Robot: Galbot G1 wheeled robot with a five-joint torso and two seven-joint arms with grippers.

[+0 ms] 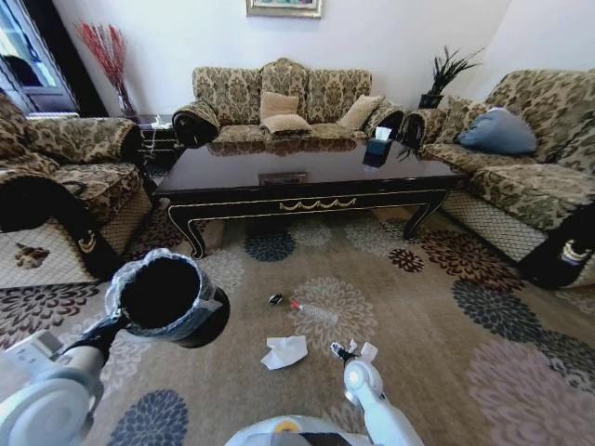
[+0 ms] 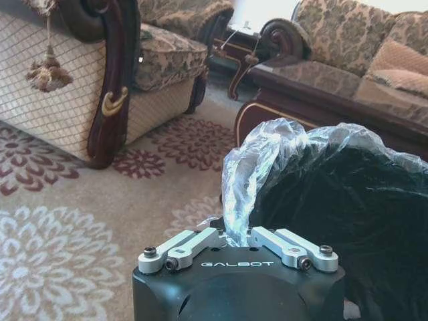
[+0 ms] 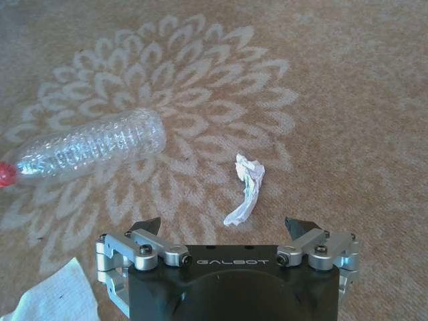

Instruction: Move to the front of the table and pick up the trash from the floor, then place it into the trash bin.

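A: Your right gripper [image 3: 224,231], jaws spread, hangs over the white scrap [image 3: 245,188], bottle [image 3: 90,145] beside.

B: Your left gripper [image 2: 237,242] pinches the trash bin [image 2: 334,221] liner. Floral carpet [image 1: 446,325]; table [image 1: 297,172] beyond.

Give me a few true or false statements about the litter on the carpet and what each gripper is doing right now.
1. The left gripper is clamped on the trash bin's bag-lined rim. True.
2. The right gripper is shut on the plastic bottle. False: it is open, hovering over a small white scrap; the bottle lies untouched.
3. The bottle has a red cap. True.
4. The crumpled tissue is already in the bin. False: it lies on the carpet.
5. The tissue box sits on the floor. False: it stands on the coffee table.
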